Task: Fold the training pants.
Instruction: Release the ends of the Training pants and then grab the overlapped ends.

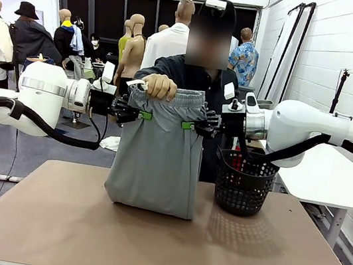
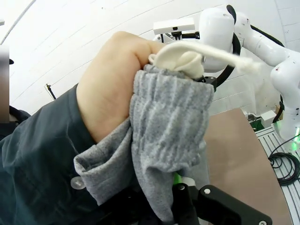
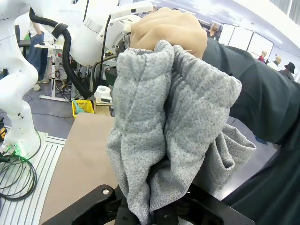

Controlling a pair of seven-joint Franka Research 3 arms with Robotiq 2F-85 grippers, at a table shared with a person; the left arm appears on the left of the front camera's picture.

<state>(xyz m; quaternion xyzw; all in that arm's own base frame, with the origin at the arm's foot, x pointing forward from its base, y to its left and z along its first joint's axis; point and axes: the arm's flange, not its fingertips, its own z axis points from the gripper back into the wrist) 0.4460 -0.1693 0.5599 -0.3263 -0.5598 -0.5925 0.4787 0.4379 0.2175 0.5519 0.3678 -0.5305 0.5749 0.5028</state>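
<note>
The light grey training pants (image 1: 155, 159) hang upright over the table, their lower fold resting on the top. My left gripper (image 1: 142, 114) is shut on the left edge just under the waistband, and my right gripper (image 1: 189, 126) is shut on the right edge. A person's hand (image 1: 160, 86) grips the gathered waistband from above. In the left wrist view the person's fist (image 2: 105, 89) holds the waistband (image 2: 166, 122) and a white drawstring (image 2: 180, 58), above my left gripper (image 2: 180, 197). In the right wrist view the bunched pants (image 3: 159, 122) fill my right gripper (image 3: 152, 208) under the hand (image 3: 168, 30).
A black mesh basket (image 1: 244, 181) stands on the brown table (image 1: 48, 220) right beside the pants, under my right arm. The person stands at the far edge behind the pants. A white table (image 1: 321, 175) lies to the right.
</note>
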